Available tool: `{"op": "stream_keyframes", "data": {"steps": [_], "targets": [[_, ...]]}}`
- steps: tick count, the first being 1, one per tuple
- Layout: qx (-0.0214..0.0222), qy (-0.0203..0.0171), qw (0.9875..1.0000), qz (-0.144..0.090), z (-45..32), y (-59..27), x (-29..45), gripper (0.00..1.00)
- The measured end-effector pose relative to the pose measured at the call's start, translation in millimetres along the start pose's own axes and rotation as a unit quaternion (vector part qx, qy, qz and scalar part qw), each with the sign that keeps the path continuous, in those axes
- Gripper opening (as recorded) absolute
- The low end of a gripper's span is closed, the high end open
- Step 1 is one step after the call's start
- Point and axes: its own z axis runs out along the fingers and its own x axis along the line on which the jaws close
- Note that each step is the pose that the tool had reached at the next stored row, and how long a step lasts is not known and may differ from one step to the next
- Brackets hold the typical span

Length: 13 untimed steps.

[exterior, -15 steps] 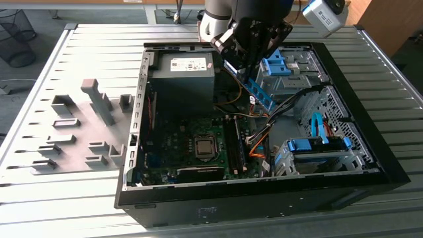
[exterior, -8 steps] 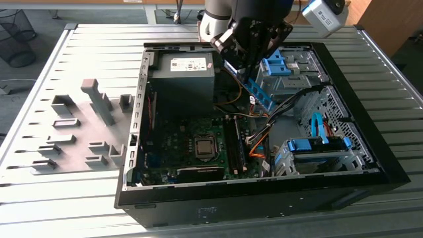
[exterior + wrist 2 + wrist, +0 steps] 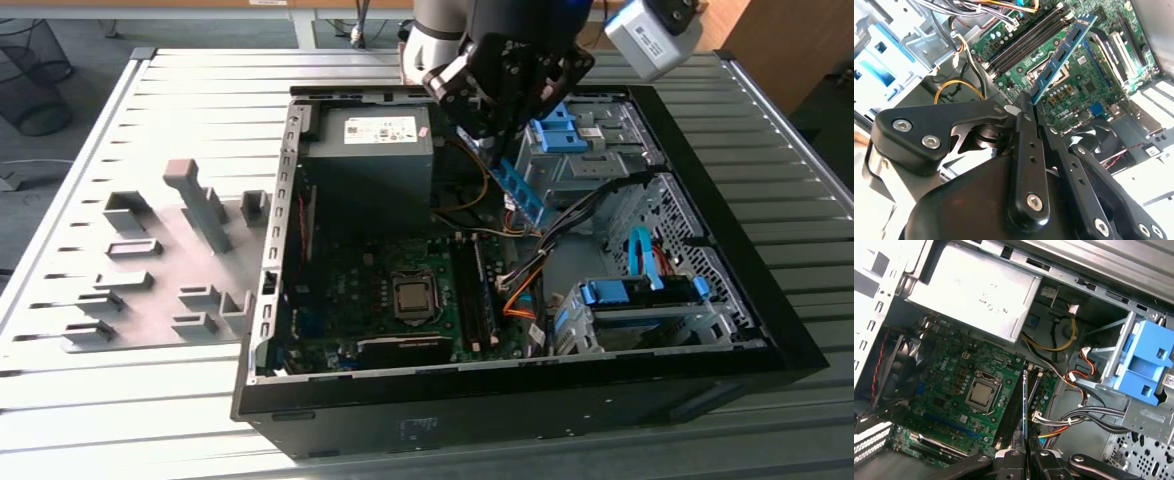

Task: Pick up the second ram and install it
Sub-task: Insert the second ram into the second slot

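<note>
The second ram (image 3: 518,190) is a thin blue-green stick with black chips, held in the air inside the open computer case (image 3: 534,390). My gripper (image 3: 501,160) is shut on it near its middle. In the second wrist view the ram (image 3: 1061,52) slants out from the gripper (image 3: 1024,104) over the motherboard (image 3: 1089,85). Seen edge-on in the first wrist view, the ram (image 3: 1025,405) hangs above the long black memory slots (image 3: 1011,412) beside the processor socket (image 3: 981,392), apart from them. The gripper (image 3: 1025,456) clamps it from both sides.
A grey power supply (image 3: 367,150) fills the case's far left corner. Blue drive-bay clips (image 3: 561,130) and a drive cage (image 3: 641,295) stand on the exterior view's right, with loose orange and black cables (image 3: 523,285) beside the slots. Grey slotted blocks (image 3: 174,260) lie outside on the table.
</note>
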Motion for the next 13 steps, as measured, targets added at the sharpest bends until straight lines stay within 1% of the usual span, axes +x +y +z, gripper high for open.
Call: {"op": "stream_keyframes", "data": {"steps": [2,3,13], "targets": [[0.0001,-0.0001,0.9999,0.012,0.0,0.0,0.0,0.14],[0.0001,-0.0001,0.9999,0.014,0.0,0.0,0.0,0.14],[0.0001,-0.0001,0.9999,0.015,0.0,0.0,0.0,0.14]]}}
